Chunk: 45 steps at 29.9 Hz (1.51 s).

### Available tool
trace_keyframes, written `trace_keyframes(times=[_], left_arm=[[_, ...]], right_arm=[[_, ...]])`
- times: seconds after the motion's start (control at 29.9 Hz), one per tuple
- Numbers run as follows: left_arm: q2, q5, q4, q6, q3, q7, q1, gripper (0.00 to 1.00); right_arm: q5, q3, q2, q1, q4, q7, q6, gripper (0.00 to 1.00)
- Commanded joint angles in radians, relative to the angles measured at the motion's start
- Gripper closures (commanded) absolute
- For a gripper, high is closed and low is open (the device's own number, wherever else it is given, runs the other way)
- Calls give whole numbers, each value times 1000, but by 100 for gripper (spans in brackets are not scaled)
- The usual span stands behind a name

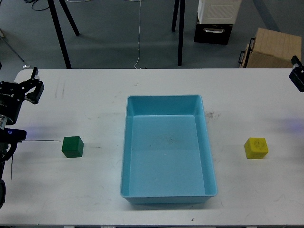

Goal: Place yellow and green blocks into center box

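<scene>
A green block (72, 146) sits on the white table (95, 104), left of the light blue box (167, 195) at the center. A yellow block (256, 147) sits to the right of the box. The box is empty. My left gripper (21, 88) is at the table's far left edge, partly cut off by the view. It is behind and left of the green block, with its fingers (34, 72) spread and nothing between them. Only a small dark part of my right gripper (297, 74) shows at the right edge, behind the yellow block; its fingers cannot be told apart.
A thin dark strand sticks out from my left arm over the table left of the green block. Beyond the table's far edge stand black tripod legs (59, 33), a white and black case (214, 21) and a wooden cabinet (270, 47) on the floor.
</scene>
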Motion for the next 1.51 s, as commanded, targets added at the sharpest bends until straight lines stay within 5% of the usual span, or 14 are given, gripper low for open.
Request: trace_keyframes(times=[0.0, 0.17, 0.54, 0.94, 1.3, 1.47], left_arm=[[6, 2, -1, 1, 3, 6, -1, 0], [10, 23, 2, 24, 12, -3, 1, 0], [33, 52, -10, 40, 16, 0, 15, 0], [35, 52, -14, 41, 20, 1, 19, 0], [41, 55, -14, 57, 22, 7, 25, 0], [46, 57, -16, 61, 22, 11, 25, 0]], right_arm=[[-141, 2, -48, 1, 0, 34, -42, 0], [-344, 2, -226, 0, 5, 67, -53, 0], [-841, -128, -637, 133, 52, 54, -53, 0], [-919, -169, -668, 250, 158, 66, -40, 0], [-1805, -255, -616, 320, 325, 60, -148, 0], [-2019, -318, -604, 319, 431, 60, -166, 0]])
